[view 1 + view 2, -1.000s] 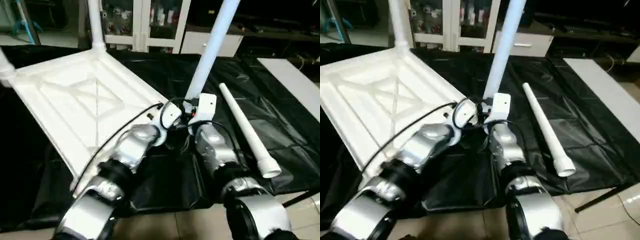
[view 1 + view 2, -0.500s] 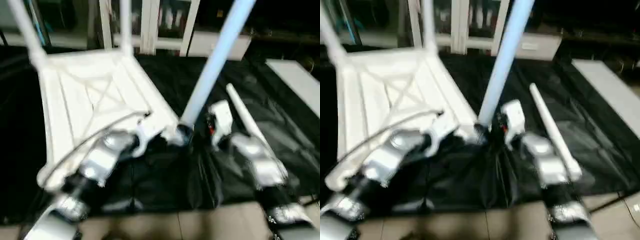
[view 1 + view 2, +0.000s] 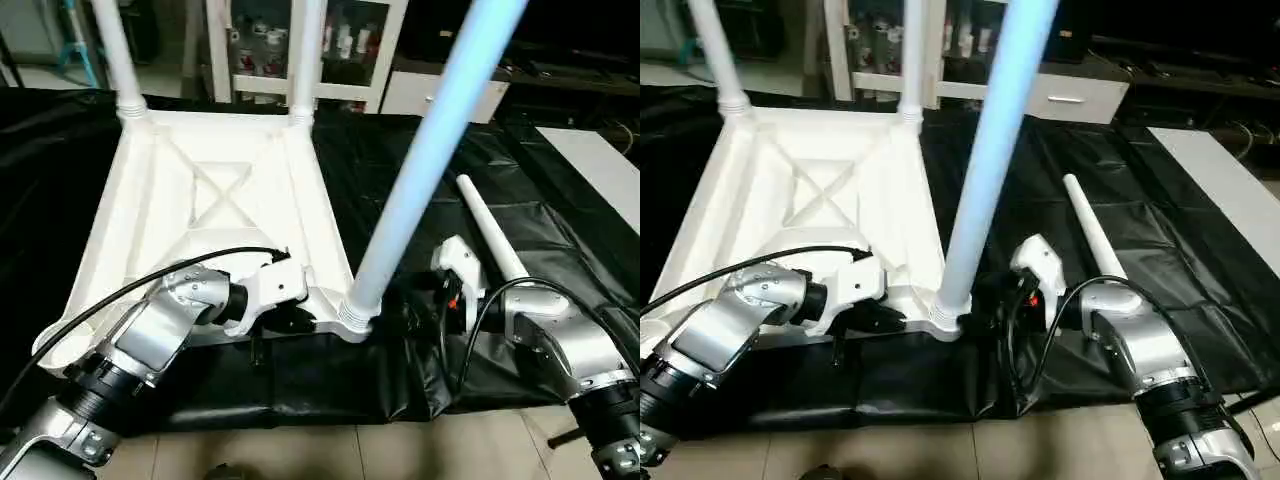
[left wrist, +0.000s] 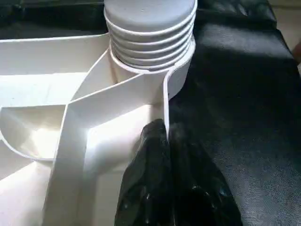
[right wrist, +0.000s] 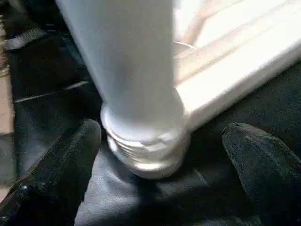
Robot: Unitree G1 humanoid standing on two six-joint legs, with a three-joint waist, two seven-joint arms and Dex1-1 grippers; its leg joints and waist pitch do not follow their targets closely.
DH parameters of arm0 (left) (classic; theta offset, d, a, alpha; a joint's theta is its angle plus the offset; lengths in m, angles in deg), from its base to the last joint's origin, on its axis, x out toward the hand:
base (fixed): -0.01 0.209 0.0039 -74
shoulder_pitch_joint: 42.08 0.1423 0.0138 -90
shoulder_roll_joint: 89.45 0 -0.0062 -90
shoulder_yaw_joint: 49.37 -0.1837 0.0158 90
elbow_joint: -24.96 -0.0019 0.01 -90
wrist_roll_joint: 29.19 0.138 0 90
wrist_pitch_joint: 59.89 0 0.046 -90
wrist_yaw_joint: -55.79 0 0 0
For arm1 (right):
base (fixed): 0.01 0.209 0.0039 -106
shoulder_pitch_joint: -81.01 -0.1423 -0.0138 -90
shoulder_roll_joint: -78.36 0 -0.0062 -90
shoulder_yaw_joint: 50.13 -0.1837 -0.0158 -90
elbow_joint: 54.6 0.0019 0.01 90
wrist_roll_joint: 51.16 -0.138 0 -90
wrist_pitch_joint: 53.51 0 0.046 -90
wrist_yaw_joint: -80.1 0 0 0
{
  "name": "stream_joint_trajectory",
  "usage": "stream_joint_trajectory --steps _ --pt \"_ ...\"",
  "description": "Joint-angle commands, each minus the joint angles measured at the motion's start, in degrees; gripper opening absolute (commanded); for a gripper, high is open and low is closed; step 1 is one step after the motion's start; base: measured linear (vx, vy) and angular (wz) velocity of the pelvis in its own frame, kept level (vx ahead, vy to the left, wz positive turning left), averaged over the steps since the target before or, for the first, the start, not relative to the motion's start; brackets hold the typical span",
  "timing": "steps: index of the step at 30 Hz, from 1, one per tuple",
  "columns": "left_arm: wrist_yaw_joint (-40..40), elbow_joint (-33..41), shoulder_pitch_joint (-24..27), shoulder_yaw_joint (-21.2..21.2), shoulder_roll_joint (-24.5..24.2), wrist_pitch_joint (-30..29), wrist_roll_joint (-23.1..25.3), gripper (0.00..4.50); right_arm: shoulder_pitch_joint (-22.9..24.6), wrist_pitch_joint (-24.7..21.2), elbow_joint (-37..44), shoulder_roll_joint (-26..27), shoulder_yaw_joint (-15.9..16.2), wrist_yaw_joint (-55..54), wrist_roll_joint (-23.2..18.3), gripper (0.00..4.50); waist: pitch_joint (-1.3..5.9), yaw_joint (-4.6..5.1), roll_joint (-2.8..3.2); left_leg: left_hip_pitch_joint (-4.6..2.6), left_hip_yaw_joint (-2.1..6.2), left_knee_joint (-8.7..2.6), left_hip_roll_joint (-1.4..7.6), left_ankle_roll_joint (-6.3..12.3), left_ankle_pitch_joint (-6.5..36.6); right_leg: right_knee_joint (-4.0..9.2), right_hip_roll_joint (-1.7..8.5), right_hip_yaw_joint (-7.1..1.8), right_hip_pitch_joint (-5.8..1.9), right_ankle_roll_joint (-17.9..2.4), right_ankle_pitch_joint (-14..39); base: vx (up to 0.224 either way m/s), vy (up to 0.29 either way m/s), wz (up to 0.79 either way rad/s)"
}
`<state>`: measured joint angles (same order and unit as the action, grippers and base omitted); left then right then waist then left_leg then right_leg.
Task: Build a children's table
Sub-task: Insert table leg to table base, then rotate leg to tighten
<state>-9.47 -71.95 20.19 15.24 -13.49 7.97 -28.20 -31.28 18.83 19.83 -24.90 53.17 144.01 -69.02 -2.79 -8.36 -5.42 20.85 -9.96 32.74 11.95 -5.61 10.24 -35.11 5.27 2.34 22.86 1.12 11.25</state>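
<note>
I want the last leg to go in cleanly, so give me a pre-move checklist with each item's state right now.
1. Third leg standing in the near corner socket of the tabletop: ok, though whether it is fully seated, cannot tell.
2. Right hand free for the pickup: ok, fingers wide apart either side of the leg's base, not gripping.
3. Loose fourth leg reachable: ok, lying on the black cloth beside the right arm.
4. Left hand steadying the tabletop: ok, shut against the rim near the socket.
5. Far two legs upright: ok.
6. Remaining socket unobstructed: cannot tell.
</note>
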Motion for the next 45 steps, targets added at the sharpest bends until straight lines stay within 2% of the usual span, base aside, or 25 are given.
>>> stream_joint_trajectory --steps 1,2,5,8,15,16,18,20,25,26,33,34,35,45 --pt "-2.20 -0.78 1.41 -4.93 0.05 -1.21 1.80 0.00 0.00 -0.83 1.24 -0.94 0.86 1.53 0.28 4.47 3.49 0.16 0.84 -1.02 -0.39 -3.47 1.00 0.90 8.11 2.80 1.99 -1.52 -2.43 -13.13 0.61 0.000 0.000 0.00" --pt "-2.45 -0.27 1.17 -5.21 -0.03 -1.65 1.73 0.00 -0.55 0.04 0.73 -0.22 2.07 2.55 1.45 4.47 3.52 0.16 0.82 -0.91 -0.38 -3.42 0.97 0.97 7.49 2.71 1.97 -1.49 -2.53 -13.33 -0.43 0.000 0.000 0.00" --pt "-2.67 -0.06 1.10 -5.42 -0.10 -1.77 1.73 0.00 -0.98 0.57 0.12 0.33 2.38 2.57 1.96 4.47 3.61 0.16 0.82 -0.92 -0.39 -3.31 0.88 1.05 6.59 2.56 1.92 -1.45 -2.61 -13.76 -1.84 0.000 0.000 0.00" --pt "-3.10 0.11 1.09 -5.77 -0.21 -1.76 2.00 0.00 -2.82 2.62 -3.02 2.03 2.88 1.82 3.77 4.47 3.58 0.38 0.88 -0.89 -0.33 -3.38 0.90 0.26 8.27 2.63 2.07 -1.43 -2.51 -13.73 0.82 0.000 0.000 0.00" --pt "-3.21 0.37 1.43 -6.04 -0.30 -1.83 2.43 0.00 -3.89 3.90 -4.65 3.11 2.82 1.63 3.54 4.47 3.63 0.07 0.90 -1.01 -0.30 -3.34 0.89 0.05 8.30 2.53 1.97 -1.41 -2.55 -13.67 -0.04 0.000 0.000 0.00" --pt "-3.20 0.38 1.44 -6.05 -0.30 -1.84 2.45 0.00 -3.93 3.93 -4.71 3.15 2.81 1.63 3.54 4.32 3.66 0.09 0.87 -1.01 -0.29 -3.32 0.89 0.04 8.31 2.50 1.97 -1.41 -2.55 -13.66 -0.10 0.000 0.000 0.00" --pt "-3.17 0.57 1.60 -6.22 -0.37 -1.96 2.61 0.00 -4.15 4.33 -5.48 3.64 3.02 1.82 3.87 4.32 3.70 0.12 0.74 -0.95 -0.28 -3.29 0.87 0.01 8.38 2.47 2.02 -1.41 -2.62 -13.68 -0.02 0.000 0.000 0.00" --pt "-3.16 0.66 1.67 -6.27 -0.41 -2.02 2.69 0.00 -4.23 4.77 -6.14 4.01 3.14 2.23 4.36 4.03 3.69 0.09 0.79 -0.94 -0.28 -3.27 0.87 -0.06 8.38 2.45 2.01 -1.40 -2.61 -13.78 -0.06 0.000 0.000 0.00" --pt "-3.25 0.82 1.75 -6.32 -0.56 -2.18 2.95 0.00 -4.30 5.80 -7.11 4.36 3.44 2.54 5.29 3.73 3.74 0.10 0.86 -0.96 -0.26 -3.21 0.83 0.11 8.14 2.40 1.96 -1.37 -2.61 -13.85 -0.50 0.000 0.000 0.00" --pt "-3.27 0.84 1.75 -6.36 -0.61 -2.20 3.04 0.00 -4.34 6.06 -7.32 4.48 3.43 2.44 5.44 3.54 3.77 0.10 0.91 -0.96 -0.26 -3.19 0.83 0.09 8.15 2.36 1.99 -1.37 -2.60 -13.92 -0.57 0.000 0.000 0.00" --pt "-3.32 0.81 1.72 -6.46 -0.60 -2.30 3.23 0.00 -4.39 6.90 -8.32 5.19 3.15 2.34 5.96 3.10 3.75 0.11 0.89 -0.92 -0.25 -3.17 0.79 0.09 8.34 2.36 1.95 -1.39 -2.68 -13.99 -0.40 0.000 0.000 0.00" --pt "-3.35 0.73 1.68 -6.49 -0.62 -2.25 3.27 0.00 -4.44 7.06 -8.56 5.42 3.00 2.28 6.05 2.99 3.78 0.05 1.14 -0.93 -0.20 -3.18 0.80 -0.01 8.56 2.33 2.01 -1.40 -2.68 -13.94 -0.17 0.000 0.000 0.00" --pt "-3.35 0.73 1.68 -6.49 -0.62 -2.25 3.27 0.00 -4.44 7.06 -8.56 5.42 3.00 2.28 6.05 2.86 3.71 0.16 0.99 -0.88 -0.21 -3.20 0.79 -0.09 8.98 2.41 1.96 -1.40 -2.65 -13.87 0.25 0.000 0.000 0.00" --pt "-3.41 0.66 1.75 -6.59 -0.75 -2.39 3.33 0.00 -4.47 7.91 -9.55 6.34 2.67 1.85 6.37 2.77 3.54 0.32 1.10 -0.90 0.00 -3.43 0.93 -1.06 12.90 2.70 2.12 -1.47 -2.43 -13.12 4.94 0.000 0.000 0.00"
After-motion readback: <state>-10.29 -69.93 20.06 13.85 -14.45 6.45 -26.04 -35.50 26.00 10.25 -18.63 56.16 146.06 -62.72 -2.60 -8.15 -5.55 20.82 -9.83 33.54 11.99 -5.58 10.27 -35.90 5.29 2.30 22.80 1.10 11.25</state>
